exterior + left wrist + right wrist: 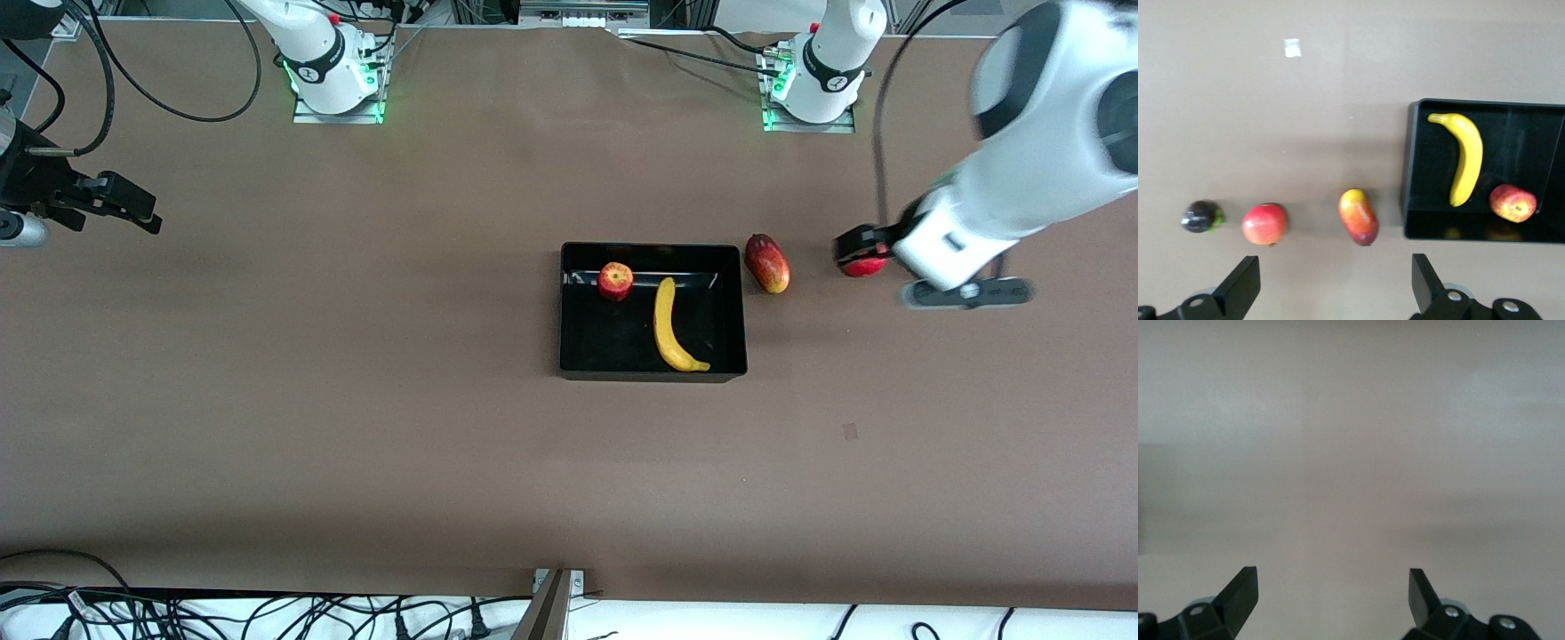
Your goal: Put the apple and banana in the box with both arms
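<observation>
The black box (605,342) sits mid-table. The apple (615,281) lies in it by the wall nearest the robots' bases. The banana (673,329) lies in it beside the apple, toward the left arm's end. The left wrist view also shows the box (1415,167), the banana (1466,159) and the apple (1513,203). My left gripper (855,244) is open and empty in the air over a plain red round fruit, away from the box; its own view shows the open gripper (1335,273). My right gripper (133,209) is open and empty over bare table at the right arm's end; its own view shows it (1331,583).
An elongated red-and-yellow fruit (767,263) lies on the table just outside the box toward the left arm's end. The plain red round fruit (864,267) lies farther that way, partly hidden by the left hand. The left wrist view shows a dark purple fruit (1201,216) beside it.
</observation>
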